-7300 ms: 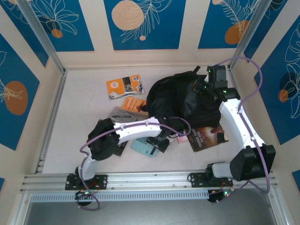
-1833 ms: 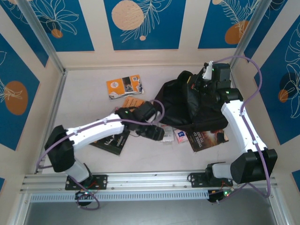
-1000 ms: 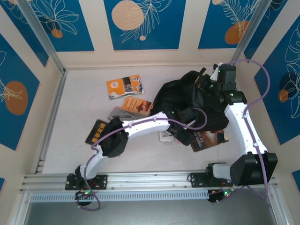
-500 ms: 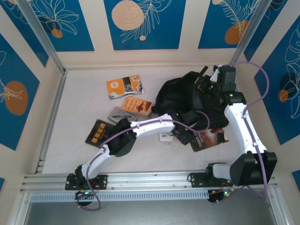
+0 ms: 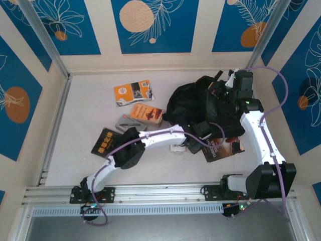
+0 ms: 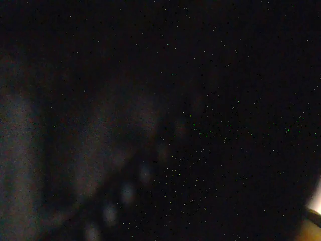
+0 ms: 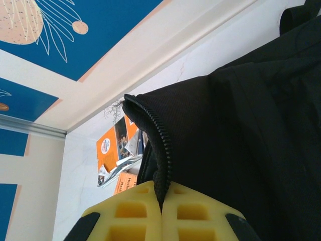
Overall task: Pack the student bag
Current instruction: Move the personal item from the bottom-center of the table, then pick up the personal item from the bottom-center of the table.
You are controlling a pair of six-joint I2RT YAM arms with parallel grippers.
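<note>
The right hand (image 7: 161, 200) is shut. The zip edge of the bag (image 7: 241, 125) is pinched between its yellow fingers (image 7: 130, 216), so the mouth is held up at the upper right of the top view. The left hand (image 5: 198, 136) is set against the bag's lower edge, right of centre. Its wrist view is dark, so how far it is open, or whether anything is held, cannot be told. Delivery into the bag is judged to be the step in hand. Next, a clean withdrawal is called for, then a reach for the books (image 5: 147, 113) lying on the bench (image 5: 85, 115).
</note>
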